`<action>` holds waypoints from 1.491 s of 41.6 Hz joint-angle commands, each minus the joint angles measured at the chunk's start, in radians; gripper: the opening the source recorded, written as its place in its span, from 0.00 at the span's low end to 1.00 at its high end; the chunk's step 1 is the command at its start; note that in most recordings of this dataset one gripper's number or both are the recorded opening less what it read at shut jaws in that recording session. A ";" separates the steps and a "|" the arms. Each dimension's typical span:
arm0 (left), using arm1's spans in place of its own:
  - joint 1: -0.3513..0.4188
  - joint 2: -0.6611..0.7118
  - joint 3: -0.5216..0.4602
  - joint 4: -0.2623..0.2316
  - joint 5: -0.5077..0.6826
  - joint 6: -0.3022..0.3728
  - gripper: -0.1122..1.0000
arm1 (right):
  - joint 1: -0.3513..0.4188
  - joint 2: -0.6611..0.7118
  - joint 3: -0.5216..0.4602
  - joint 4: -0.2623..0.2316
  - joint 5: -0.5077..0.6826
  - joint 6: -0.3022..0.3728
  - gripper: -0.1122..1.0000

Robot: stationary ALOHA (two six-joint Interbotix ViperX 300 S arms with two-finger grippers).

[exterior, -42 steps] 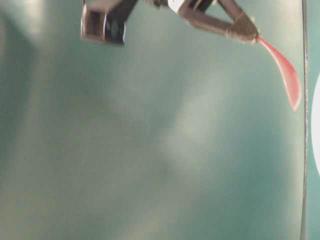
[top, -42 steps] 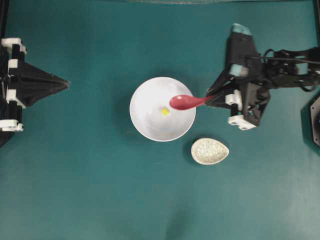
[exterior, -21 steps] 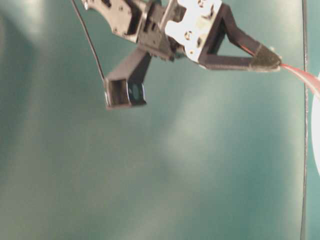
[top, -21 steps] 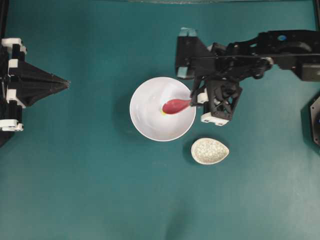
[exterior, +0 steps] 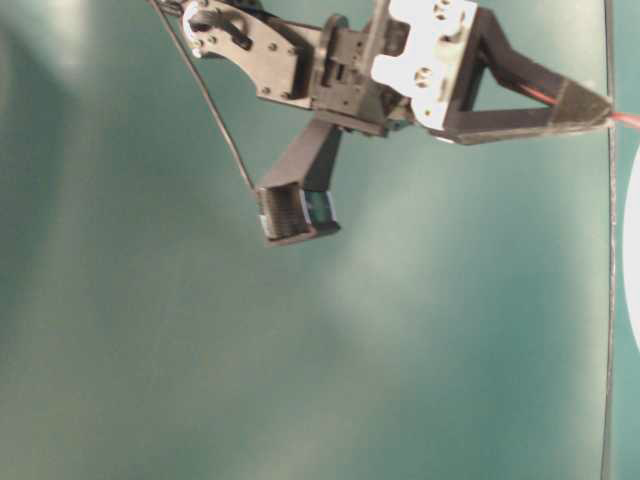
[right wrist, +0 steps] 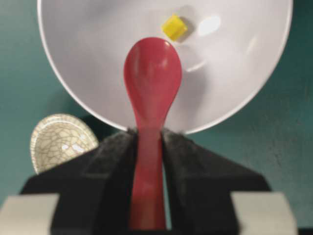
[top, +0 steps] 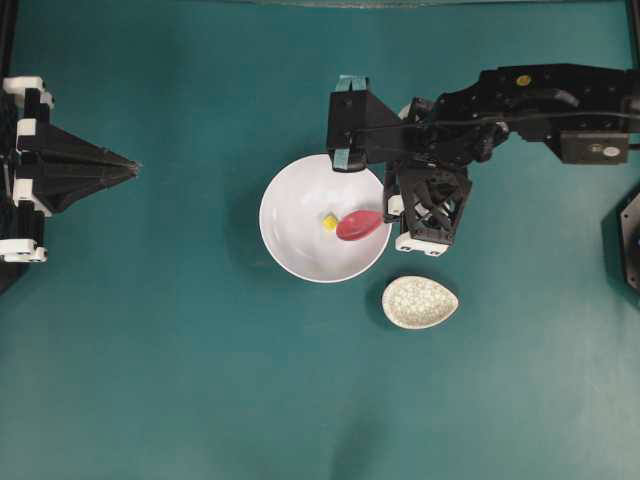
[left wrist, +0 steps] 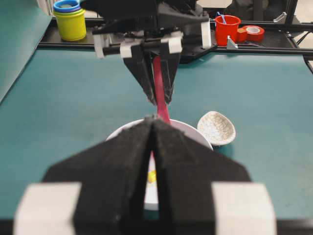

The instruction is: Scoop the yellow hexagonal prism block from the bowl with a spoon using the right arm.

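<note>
**Spoon held over the bowl, scoop just beside the yellow block**

The yellow hexagonal prism block is seen lying on the inner surface of the bowl, a little right of the bowl's middle in the overhead view. In the right wrist view the block appears near the top of the frame, just beyond the tip of the scoop and slightly to its right; whether the two touch cannot be told.

The spoon is shown with its scoop inside the bowl's rim on the right side, immediately right of the block. Its handle is clamped between the two black fingers of the right gripper, which are drawn narrow around it. In the table-level view only a short red stretch of the spoon is visible at the right edge of the frame, beyond the gripper's tip.

The right arm is stretched in from the upper right of the overhead view, its gripper at the bowl's right rim.

A speckled spoon rest is set on the teal table, below and to the right of the bowl, apart from it.

The left gripper is parked at the left edge of the overhead view, well apart from the bowl, with its fingers pressed together on nothing.
</note>
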 commanded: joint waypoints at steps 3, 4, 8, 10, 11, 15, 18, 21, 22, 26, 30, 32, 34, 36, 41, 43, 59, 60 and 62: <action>0.003 0.008 -0.012 0.002 -0.005 -0.002 0.10 | -0.002 -0.002 -0.021 -0.006 -0.003 0.002 0.31; 0.003 0.008 -0.012 0.002 -0.006 -0.002 0.10 | 0.000 0.002 -0.021 -0.008 -0.006 0.002 0.31; 0.003 0.008 -0.012 0.002 -0.006 -0.002 0.10 | -0.002 0.011 -0.021 -0.009 -0.023 0.002 0.31; 0.005 0.008 -0.012 0.003 -0.006 -0.002 0.10 | -0.002 0.014 -0.021 -0.009 -0.032 0.002 0.31; 0.003 0.008 -0.012 0.003 -0.006 -0.002 0.10 | -0.002 0.018 -0.021 -0.009 -0.040 0.002 0.31; 0.003 0.008 -0.012 0.002 -0.006 -0.002 0.10 | -0.002 0.032 -0.025 -0.009 -0.061 -0.002 0.31; 0.003 0.008 -0.012 0.002 -0.006 -0.002 0.10 | -0.002 0.044 -0.028 -0.009 -0.067 -0.003 0.31; 0.003 0.008 -0.012 0.003 -0.006 -0.002 0.10 | -0.002 0.057 -0.035 -0.009 -0.077 -0.006 0.31; 0.005 0.008 -0.012 0.003 -0.006 -0.002 0.10 | -0.002 0.061 -0.040 -0.009 -0.083 -0.008 0.31; 0.003 0.008 -0.012 0.003 -0.006 -0.002 0.10 | -0.002 0.072 -0.052 -0.009 -0.109 -0.011 0.31; 0.003 0.008 -0.012 0.002 -0.006 -0.002 0.10 | -0.002 0.080 -0.066 -0.009 -0.144 -0.014 0.31; 0.003 0.008 -0.012 0.003 -0.006 -0.002 0.10 | -0.002 0.083 -0.069 -0.009 -0.158 -0.014 0.31; 0.003 0.008 -0.012 0.002 -0.006 -0.002 0.10 | -0.002 0.086 -0.072 -0.011 -0.173 -0.015 0.31; 0.003 0.008 -0.012 0.003 -0.006 -0.002 0.10 | 0.000 0.087 -0.074 -0.014 -0.187 -0.015 0.31; 0.003 0.008 -0.012 0.003 -0.005 -0.002 0.10 | 0.000 0.091 -0.074 -0.014 -0.219 -0.015 0.31; 0.003 0.008 -0.012 0.003 -0.006 -0.002 0.10 | 0.000 0.091 -0.074 -0.014 -0.230 -0.015 0.31; 0.003 0.008 -0.012 0.003 -0.006 -0.002 0.10 | -0.002 0.091 -0.074 -0.014 -0.256 -0.015 0.31; 0.003 0.008 -0.012 0.003 -0.006 -0.002 0.10 | -0.002 0.091 -0.072 -0.012 -0.255 -0.015 0.31; 0.003 0.008 -0.012 0.003 -0.006 -0.002 0.10 | -0.002 0.089 -0.072 -0.012 -0.256 -0.014 0.31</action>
